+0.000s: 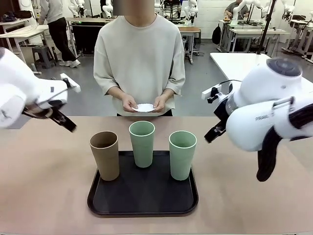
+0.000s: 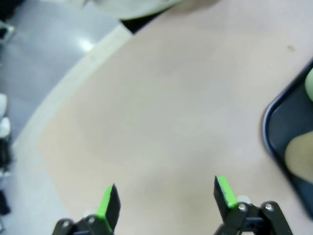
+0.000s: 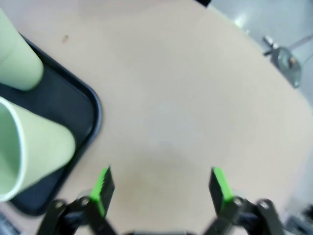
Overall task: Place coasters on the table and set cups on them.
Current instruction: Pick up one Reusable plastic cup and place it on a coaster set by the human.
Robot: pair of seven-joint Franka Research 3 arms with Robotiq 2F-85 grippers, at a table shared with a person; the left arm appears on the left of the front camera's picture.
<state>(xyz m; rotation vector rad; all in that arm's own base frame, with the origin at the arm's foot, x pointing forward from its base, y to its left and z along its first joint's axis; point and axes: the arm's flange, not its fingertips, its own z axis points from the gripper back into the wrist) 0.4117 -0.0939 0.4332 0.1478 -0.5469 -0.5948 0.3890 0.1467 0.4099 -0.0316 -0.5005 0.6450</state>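
Three cups stand upright on a black tray (image 1: 142, 197): a brown cup (image 1: 105, 155) at left, a pale green cup (image 1: 142, 143) behind the middle and another green cup (image 1: 182, 154) at right. Across the table (image 1: 44, 196), the person's hands hold white coasters (image 1: 145, 107) at its far edge. My left gripper (image 1: 64, 120) hovers open over bare table left of the tray, its jaws empty (image 2: 166, 196). My right gripper (image 1: 215, 132) hangs open and empty right of the tray (image 3: 161, 183). The right wrist view has both green cups (image 3: 34, 147) on the tray's corner (image 3: 93, 115).
In the left wrist view the tray's rim (image 2: 271, 132) and the brown cup (image 2: 301, 156) lie to the right, with the table's far edge (image 2: 88, 63) ahead. A white table (image 1: 239, 63) stands behind on the right. Bare tan top surrounds the tray.
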